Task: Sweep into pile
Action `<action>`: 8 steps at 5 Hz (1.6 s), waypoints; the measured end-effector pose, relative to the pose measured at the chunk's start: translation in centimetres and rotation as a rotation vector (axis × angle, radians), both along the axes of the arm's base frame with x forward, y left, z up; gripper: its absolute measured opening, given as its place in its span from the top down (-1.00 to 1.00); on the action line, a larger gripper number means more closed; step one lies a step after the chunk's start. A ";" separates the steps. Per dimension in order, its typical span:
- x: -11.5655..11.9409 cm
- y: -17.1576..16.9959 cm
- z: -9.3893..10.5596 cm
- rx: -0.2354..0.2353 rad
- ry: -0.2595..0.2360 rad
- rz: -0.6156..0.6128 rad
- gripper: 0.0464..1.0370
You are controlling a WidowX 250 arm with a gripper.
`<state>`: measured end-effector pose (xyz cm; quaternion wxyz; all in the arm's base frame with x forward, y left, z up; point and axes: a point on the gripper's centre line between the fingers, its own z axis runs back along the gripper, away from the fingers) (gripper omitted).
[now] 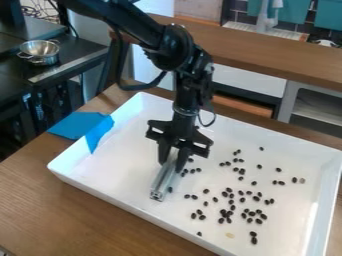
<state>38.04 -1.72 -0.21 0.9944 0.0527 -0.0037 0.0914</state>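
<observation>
Near the middle of the white tray (120, 165), the black gripper (173, 161) hangs down, shut on a grey metal bar (162, 181). The bar lies low over the tray floor, its near end pointing toward the tray's front edge. Dark beans (225, 215) are scattered across the right half of the tray, thickest right of the bar and toward the front. A few beans sit close beside the bar and the gripper's right side.
Blue tape or cloth (83, 125) covers part of the tray's left rim. The tray's raised walls stand around the beans on a wooden table (87, 215). A metal bowl (40, 51) stands on a black surface at upper left.
</observation>
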 end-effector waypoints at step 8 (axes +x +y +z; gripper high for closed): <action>-2.9 -16.0 0.3 -0.087 0.057 -0.166 0.37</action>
